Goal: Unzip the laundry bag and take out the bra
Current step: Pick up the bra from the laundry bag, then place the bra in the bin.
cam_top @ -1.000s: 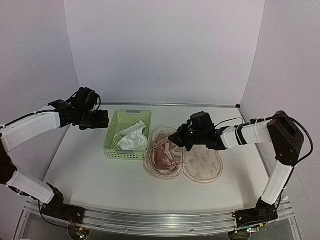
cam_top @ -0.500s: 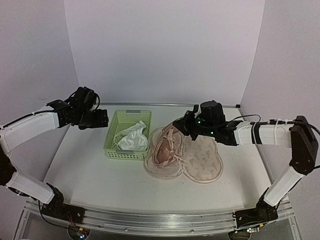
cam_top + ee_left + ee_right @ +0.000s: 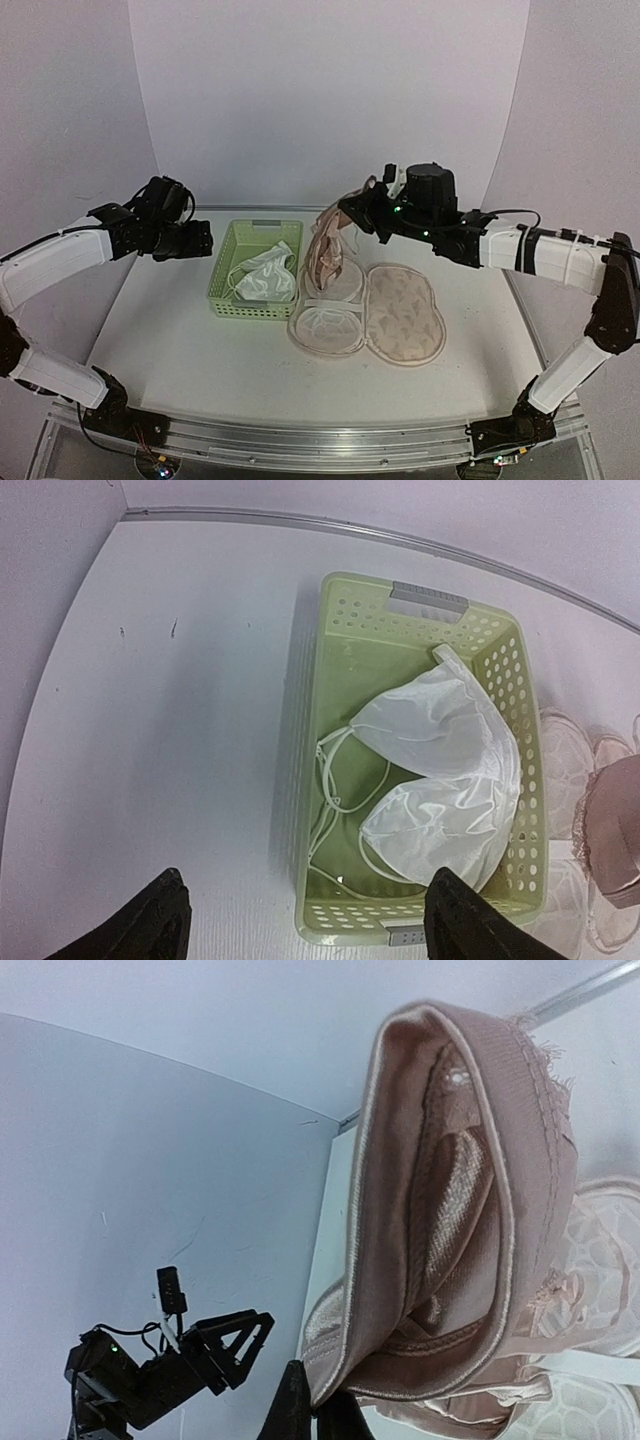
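The beige printed laundry bag (image 3: 405,325) lies unzipped and spread open on the table, its mesh-lined left half (image 3: 325,330) showing. My right gripper (image 3: 352,207) is shut on the edge of a pink bra (image 3: 335,252) and holds it in the air above the bag's far end. In the right wrist view the bra (image 3: 470,1210) hangs folded from my pinched gripper (image 3: 315,1410), with bag mesh (image 3: 600,1250) behind it. My left gripper (image 3: 200,240) is open and empty, hovering left of the basket; in the left wrist view it (image 3: 300,930) is above the basket's near end.
A light green slotted basket (image 3: 247,309) stands left of the bag and holds a white satin bra (image 3: 265,278). In the left wrist view the basket (image 3: 350,590) and that white bra (image 3: 450,770) fill the middle. The back wall is close behind.
My right gripper has risen with the pink bra, lifting it out of the open bag. The left arm has barely moved.
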Controlling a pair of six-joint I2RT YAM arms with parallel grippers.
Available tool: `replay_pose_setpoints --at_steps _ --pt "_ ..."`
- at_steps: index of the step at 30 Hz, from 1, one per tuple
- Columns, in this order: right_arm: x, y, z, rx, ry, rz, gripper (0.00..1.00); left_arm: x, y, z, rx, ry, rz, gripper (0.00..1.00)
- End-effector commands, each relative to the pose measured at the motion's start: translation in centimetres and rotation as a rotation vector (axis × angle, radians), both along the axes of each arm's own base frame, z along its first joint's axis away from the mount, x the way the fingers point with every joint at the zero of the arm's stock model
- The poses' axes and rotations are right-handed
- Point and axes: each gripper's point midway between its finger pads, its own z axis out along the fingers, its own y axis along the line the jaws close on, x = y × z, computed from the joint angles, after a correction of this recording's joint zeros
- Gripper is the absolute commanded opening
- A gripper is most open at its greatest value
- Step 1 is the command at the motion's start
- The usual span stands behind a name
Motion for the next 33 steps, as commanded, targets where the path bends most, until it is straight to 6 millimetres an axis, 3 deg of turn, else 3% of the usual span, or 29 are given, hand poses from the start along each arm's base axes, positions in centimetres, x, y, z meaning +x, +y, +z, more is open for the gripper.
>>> replay_pose_setpoints --at_steps 1,7,12,17,25,33 --pt "-0.1 0.7 8.7 0.088 -0.192 0.019 0.00 0.0 0.6 2.0 -0.015 -0.064 0.015 0.81" --pt "0.2 3.9 12.7 0.125 -0.266 0.076 0.00 -0.3 0.7 3.1 -0.035 -0.089 0.013 0.81" --pt "0.7 6.9 13.1 0.145 -0.268 0.127 0.00 -0.7 0.6 4.0 -0.053 -0.105 -0.002 0.81" --pt "1.0 9.6 12.3 0.154 -0.248 0.169 0.00 -1.4 1.1 6.1 -0.065 -0.144 -0.007 0.81" --pt "1.5 13.4 9.2 0.152 -0.190 0.225 0.00 -2.5 1.6 9.1 -0.088 -0.203 -0.031 0.82" --pt "2.1 15.5 5.4 0.131 -0.115 0.244 0.00 -3.4 2.0 11.1 -0.111 -0.243 -0.042 0.83"
